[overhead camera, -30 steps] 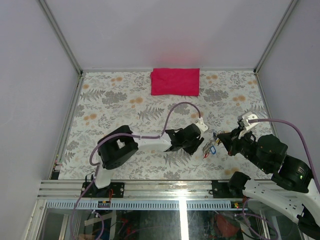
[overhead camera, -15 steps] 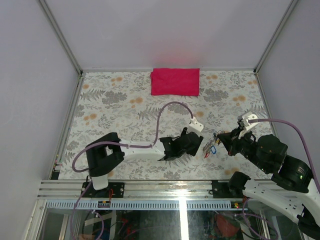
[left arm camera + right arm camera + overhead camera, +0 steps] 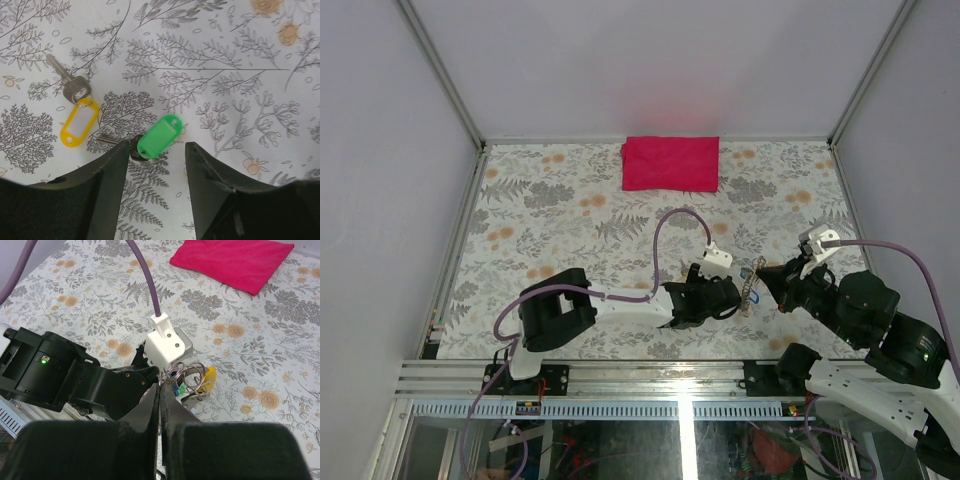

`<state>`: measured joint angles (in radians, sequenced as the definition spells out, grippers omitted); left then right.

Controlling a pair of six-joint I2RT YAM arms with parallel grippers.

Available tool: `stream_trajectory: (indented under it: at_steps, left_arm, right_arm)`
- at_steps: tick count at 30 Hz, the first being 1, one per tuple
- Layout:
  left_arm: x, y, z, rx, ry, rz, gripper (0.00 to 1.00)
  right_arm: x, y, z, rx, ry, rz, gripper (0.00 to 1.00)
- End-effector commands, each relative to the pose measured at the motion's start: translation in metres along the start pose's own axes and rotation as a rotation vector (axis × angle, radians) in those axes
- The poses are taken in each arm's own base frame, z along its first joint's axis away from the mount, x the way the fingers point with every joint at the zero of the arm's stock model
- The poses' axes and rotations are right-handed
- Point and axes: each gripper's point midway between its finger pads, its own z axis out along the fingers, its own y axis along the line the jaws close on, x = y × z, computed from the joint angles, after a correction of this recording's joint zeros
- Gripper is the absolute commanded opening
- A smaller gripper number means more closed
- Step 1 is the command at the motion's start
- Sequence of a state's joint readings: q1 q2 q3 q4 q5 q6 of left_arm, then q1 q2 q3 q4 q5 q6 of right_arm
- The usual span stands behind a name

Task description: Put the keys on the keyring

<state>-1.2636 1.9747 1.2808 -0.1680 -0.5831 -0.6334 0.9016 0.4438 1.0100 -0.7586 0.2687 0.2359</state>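
From above, the floral table [image 3: 570, 200] carries a red cloth [image 3: 670, 163] at its far edge, mid-way across. Near the front right, the left gripper [image 3: 732, 299] and the right gripper [image 3: 766, 279] face each other closely. A small bundle of metal, the keyring [image 3: 752, 281], sits between them at the right gripper's tip. It is too small here to tell its parts. In the left wrist view the left gripper [image 3: 156, 150] hangs over the table with its two dark fingers [image 3: 107, 185] spread apart. A green-tagged key [image 3: 159, 135] lies flat on the table in the gap, touching neither finger as far as can be seen. A yellow-tagged key [image 3: 79, 121] lies to its left, apart from it, outside the fingers. In the right wrist view the right gripper [image 3: 160, 385] has its fingers pressed together, pinching the thin wire of the keyring [image 3: 192, 375] at their tip. The ring is held just in front of the left arm's black wrist. Bits of yellow, green and blue show by the ring. Whether they hang from it or lie beneath cannot be told. The red cloth [image 3: 232, 257] lies far off behind.
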Motion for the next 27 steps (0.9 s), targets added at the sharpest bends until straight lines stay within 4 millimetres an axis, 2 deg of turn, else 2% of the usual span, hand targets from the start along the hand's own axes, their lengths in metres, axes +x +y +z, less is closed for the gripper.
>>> stream_trajectory:
  at_steps: [1,8,27]
  left_arm:
    - [-0.002,0.006,0.005,-0.06,-0.023,-0.039,0.49]
    - [0.011,0.005,0.01,-0.051,0.006,-0.032,0.44]
    - [0.019,0.012,0.011,-0.055,0.02,-0.005,0.21]
  right_arm:
    - [-0.017,0.003,-0.003,-0.018,-0.071,0.024,0.0]
    - [-0.017,0.004,-0.003,-0.02,-0.071,0.028,0.0]
    - [-0.016,0.006,-0.002,-0.032,-0.077,0.036,0.0]
